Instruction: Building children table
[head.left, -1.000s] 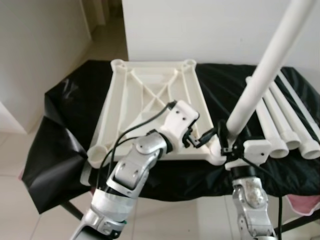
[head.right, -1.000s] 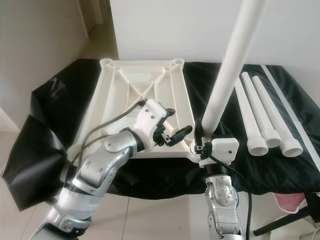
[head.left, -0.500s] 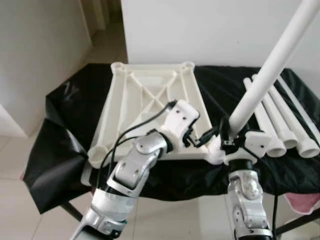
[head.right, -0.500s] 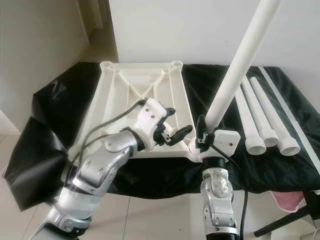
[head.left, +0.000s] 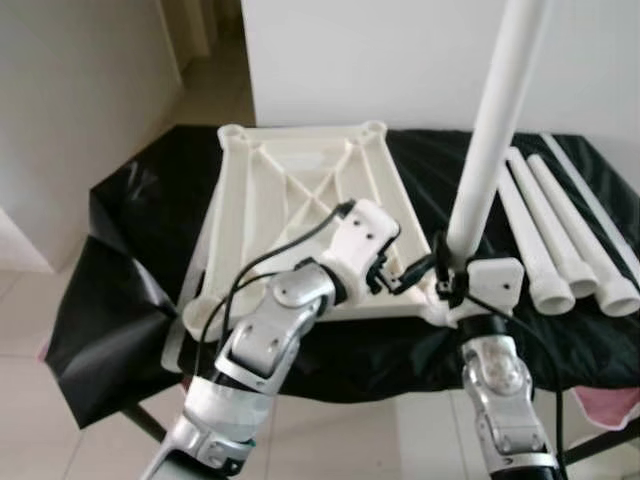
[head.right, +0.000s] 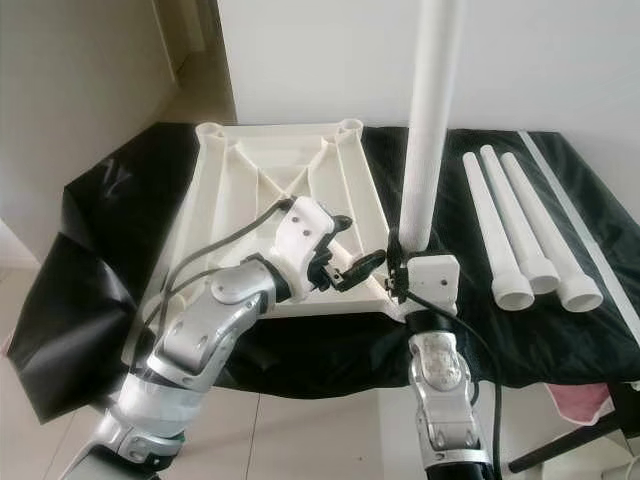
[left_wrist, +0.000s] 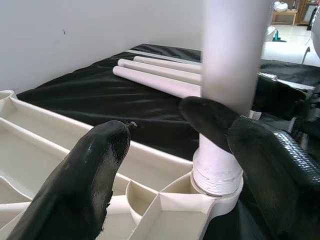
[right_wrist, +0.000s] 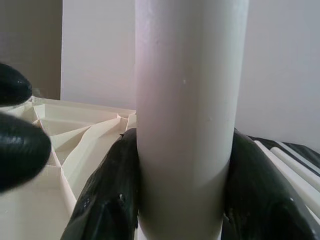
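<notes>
The white table top (head.left: 232, 215) lies upside down on a table covered in black. A long white leg (head.left: 495, 120) stands nearly upright with its threaded foot in the near right corner socket (left_wrist: 217, 175). My right gripper (head.left: 447, 280) is shut on the leg just above the socket, with its black fingers (right_wrist: 107, 195) pressed on both sides of the tube (right_wrist: 185, 100). My left gripper (head.right: 362, 268) hovers open over the top's near edge, close beside that corner, holding nothing. One left finger (left_wrist: 95, 170) is over the ribs, the other next to the leg's base.
Three spare white legs (head.left: 560, 230) lie side by side on the black cover (head.left: 140, 250) to the right of the top. A white wall stands behind the table, and tiled floor lies below its near edge.
The leg leaned to the right before and now stands almost vertical in the corner socket, with my right gripper still on it. My left arm has barely moved.
</notes>
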